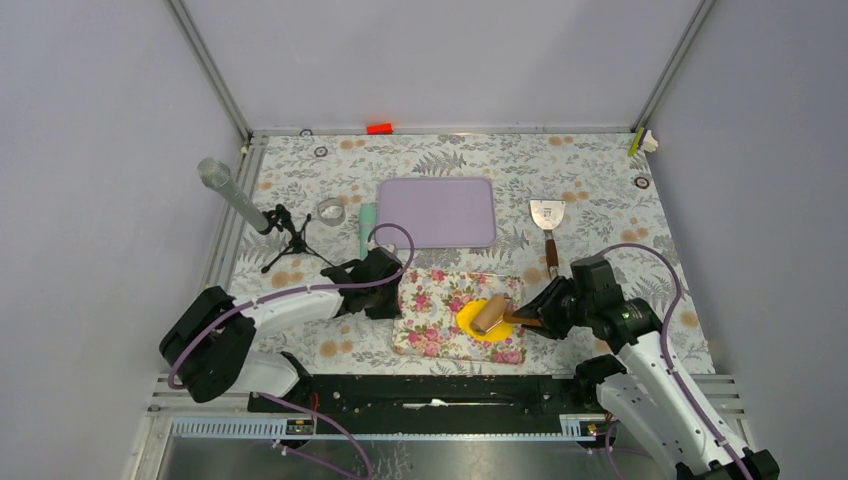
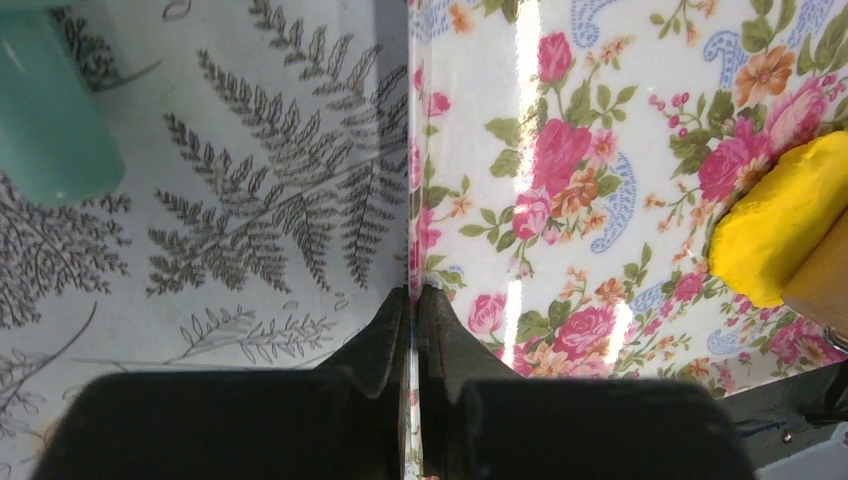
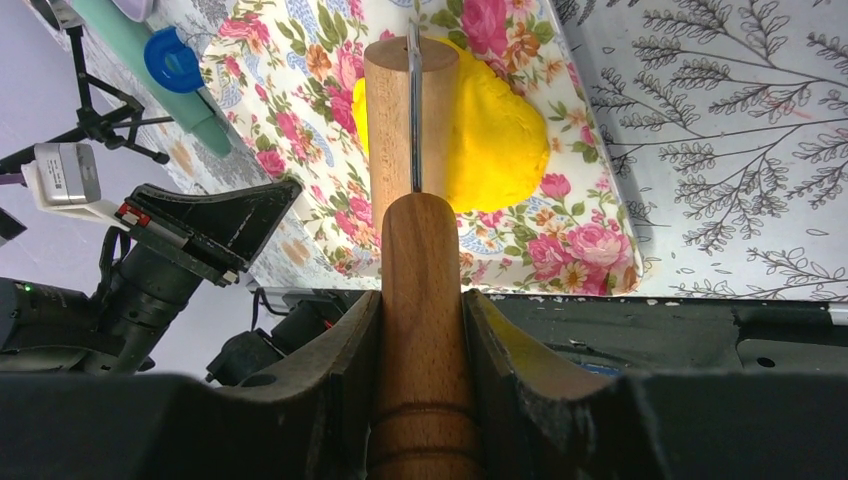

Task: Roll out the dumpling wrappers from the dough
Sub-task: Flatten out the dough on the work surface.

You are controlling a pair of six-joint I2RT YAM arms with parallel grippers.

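Gripping one wooden roller (image 3: pixel 420 250) by its handle in the right gripper (image 3: pixel 420 300), jaws closed against both sides, seemingly for driving the drum straight ahead. Pressing that drum onto one partly flattened lump of dough (image 3: pixel 495 135), just ahead of the right gripper. Pinching the left edge of one floral mat (image 2: pixel 480 80) between the fingers of the left gripper, probably pinning it against sliding. Seeing no dumpling wrappers yet. Leaving well beyond both grippers one lilac board (image 1: pixel 438 212), one scraper (image 1: pixel 547 222), one teal tube (image 1: pixel 367 230) and one tape roll (image 1: pixel 331 211), apparently parking them for later.
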